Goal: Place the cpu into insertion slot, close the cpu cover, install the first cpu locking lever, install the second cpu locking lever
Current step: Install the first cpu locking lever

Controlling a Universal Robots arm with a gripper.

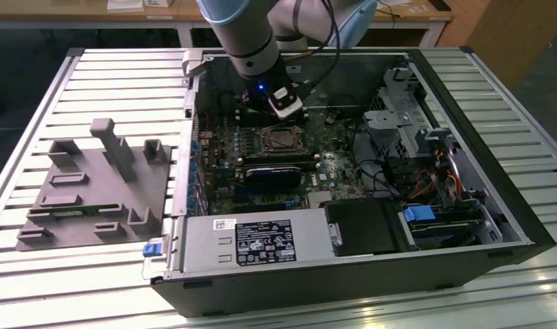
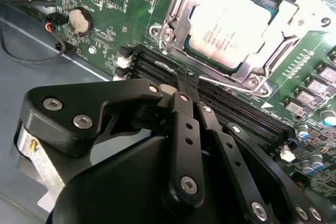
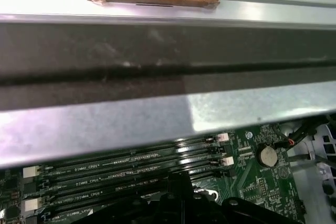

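Exterior view gives me the open computer case with the arm reaching in; the insertion slot lies at six o'clock from its wrist. On the second wrist view I see the gripper, fingers pressed together, over the memory slots; the cpu cover lies flat around the cpu, seated in its slot.

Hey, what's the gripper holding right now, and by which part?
The gripper looks shut on the thin locking lever beside the covered chip, pinching it near one end.
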